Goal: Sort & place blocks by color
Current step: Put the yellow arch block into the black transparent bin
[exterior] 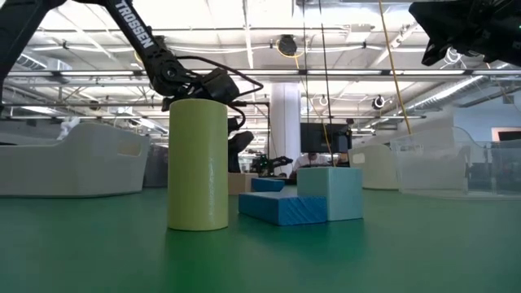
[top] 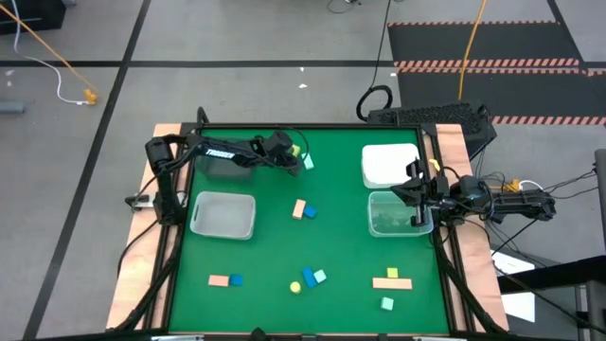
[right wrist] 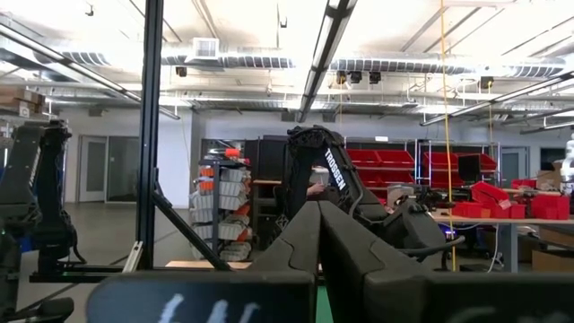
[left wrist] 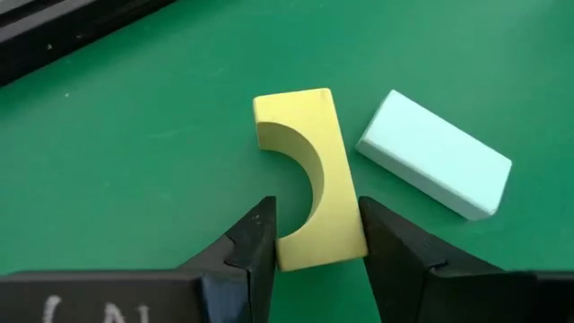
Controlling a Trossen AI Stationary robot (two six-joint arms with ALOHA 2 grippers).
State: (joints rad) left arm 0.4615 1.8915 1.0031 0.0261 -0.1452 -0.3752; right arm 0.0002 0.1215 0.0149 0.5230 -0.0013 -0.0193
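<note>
The left gripper [left wrist: 316, 235] is closed on a yellow block [left wrist: 314, 170], pinching it for sorting.

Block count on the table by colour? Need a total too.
yellow blocks: 3
blue blocks: 3
mint-green blocks: 3
salmon-pink blocks: 3
Total: 12
One yellow is gripped between the fingers of the left hand; the right hand waits over a clear bin.
</note>
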